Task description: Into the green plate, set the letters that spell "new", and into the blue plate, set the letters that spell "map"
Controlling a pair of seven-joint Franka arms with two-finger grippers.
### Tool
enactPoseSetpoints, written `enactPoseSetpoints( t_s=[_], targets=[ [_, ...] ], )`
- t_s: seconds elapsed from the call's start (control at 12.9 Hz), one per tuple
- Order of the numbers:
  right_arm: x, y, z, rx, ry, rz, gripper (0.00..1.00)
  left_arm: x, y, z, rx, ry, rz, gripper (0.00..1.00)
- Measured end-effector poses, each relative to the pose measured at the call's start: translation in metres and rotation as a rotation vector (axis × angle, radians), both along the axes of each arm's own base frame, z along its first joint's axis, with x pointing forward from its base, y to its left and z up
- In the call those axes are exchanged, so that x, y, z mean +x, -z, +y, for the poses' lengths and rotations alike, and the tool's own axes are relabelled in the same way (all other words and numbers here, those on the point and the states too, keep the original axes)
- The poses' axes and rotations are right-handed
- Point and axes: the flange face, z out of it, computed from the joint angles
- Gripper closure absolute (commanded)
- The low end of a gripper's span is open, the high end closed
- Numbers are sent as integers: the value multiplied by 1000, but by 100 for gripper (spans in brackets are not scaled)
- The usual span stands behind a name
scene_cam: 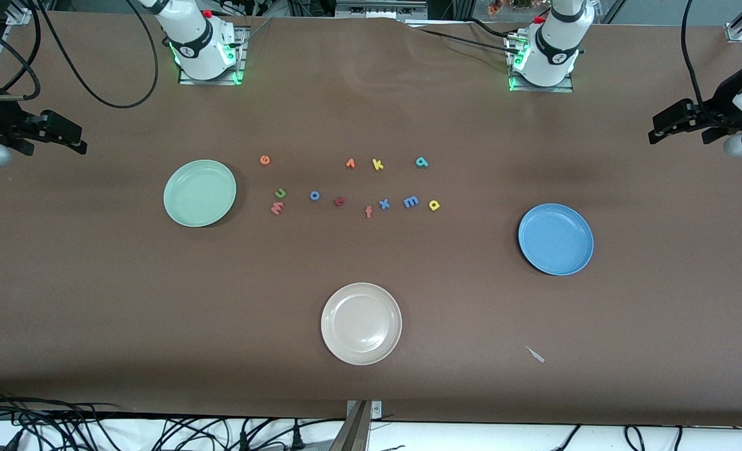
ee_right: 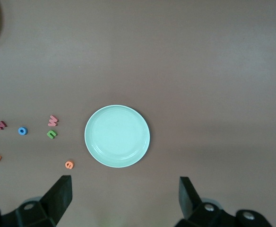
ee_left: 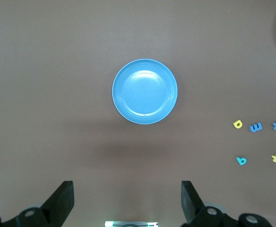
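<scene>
Brown desk [scene_cam: 95,300], letters clustered mid-desk, none plated yet. n [scene_cam: 280,193], w [scene_cam: 277,208], e [scene_cam: 265,160] beside green plate [scene_cam: 200,192]; m [scene_cam: 411,201], a [scene_cam: 434,204], p [scene_cam: 422,162] toward blue plate [scene_cam: 556,238]. Left end effector [ee_left: 126,201] high over blue plate, wide open, empty. Right end effector [ee_right: 124,198] over green plate, wide open, empty. Risks: n close to w, so double grab likely; x [scene_cam: 384,203] just beside m, k [scene_cam: 377,164] also yellow, so wrong pick; thin foam may slip.

Green plate [scene_cam: 200,193], blue plate [scene_cam: 556,238] empty; n/e/w letters [scene_cam: 280,193], m/a/p letters [scene_cam: 411,202] loose btwn plates.
</scene>
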Motion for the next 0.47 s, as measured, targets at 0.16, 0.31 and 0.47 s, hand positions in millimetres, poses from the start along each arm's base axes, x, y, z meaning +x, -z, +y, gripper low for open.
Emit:
enactPoseSetpoints(
  t_s=[0.16,0.31,0.47],
  targets=[
    [0,0,0,-2,0,-3,0,0,0,0,0,1,1,0],
    [1,0,-1,-3,0,-5,0,1,1,0,0,1,1,0],
    [1,0,-1,-4,0,-6,0,1,1,1,0,1,1,0]
  ],
)
